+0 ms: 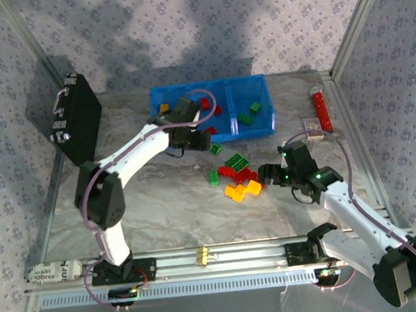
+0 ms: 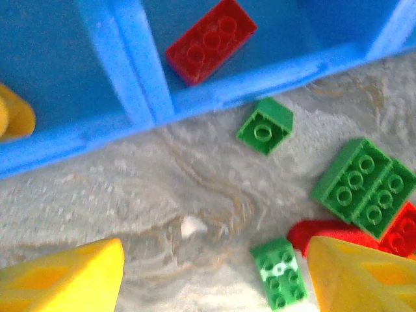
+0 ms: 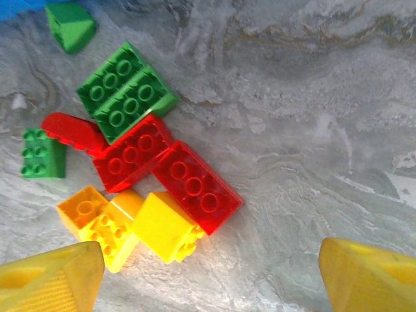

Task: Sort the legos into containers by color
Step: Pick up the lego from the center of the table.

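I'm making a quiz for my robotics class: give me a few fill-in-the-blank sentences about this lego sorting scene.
1. The brick in the middle compartment of the blue tray is ____.
2. The bricks in its right compartment are ____.
3. The left gripper and right gripper both stand ____.
Missing words: red; green; open.
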Controlling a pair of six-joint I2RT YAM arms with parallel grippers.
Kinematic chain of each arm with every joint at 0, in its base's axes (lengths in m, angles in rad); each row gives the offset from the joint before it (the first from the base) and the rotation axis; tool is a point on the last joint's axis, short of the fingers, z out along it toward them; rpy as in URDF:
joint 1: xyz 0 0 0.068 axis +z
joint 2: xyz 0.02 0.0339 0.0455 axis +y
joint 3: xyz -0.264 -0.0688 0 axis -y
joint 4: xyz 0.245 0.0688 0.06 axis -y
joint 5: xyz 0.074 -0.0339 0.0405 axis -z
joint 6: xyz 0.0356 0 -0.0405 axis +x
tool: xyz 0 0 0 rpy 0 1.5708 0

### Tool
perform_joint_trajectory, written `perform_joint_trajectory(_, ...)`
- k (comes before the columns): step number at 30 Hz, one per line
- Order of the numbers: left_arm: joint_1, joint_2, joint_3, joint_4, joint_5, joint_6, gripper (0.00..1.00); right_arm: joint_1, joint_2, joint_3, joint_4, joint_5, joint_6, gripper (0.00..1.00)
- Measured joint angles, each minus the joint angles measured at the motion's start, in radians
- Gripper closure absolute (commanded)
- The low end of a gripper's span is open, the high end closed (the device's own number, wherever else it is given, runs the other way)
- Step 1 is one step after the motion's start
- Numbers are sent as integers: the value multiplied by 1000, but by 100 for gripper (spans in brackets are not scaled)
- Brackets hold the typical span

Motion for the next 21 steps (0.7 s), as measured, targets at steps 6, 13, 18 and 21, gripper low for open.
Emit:
perform_joint_trajectory(6,-30,-214,-249,118,0,-50,27,0,148,16,0,-2,-11,13)
perform_joint_trajectory(13,-50,-357,-485,172,-3,-112,28,1,299,101,11,-8,-53,13)
perform_joint_trajectory(18,-50,-441,-569,190,-16,-142,29,15,409,154,30,-8,-84,13)
perform_joint_trajectory(21,-50,-479,-598,201,-23,-154,29,36,472,165,47,-5,-97,13)
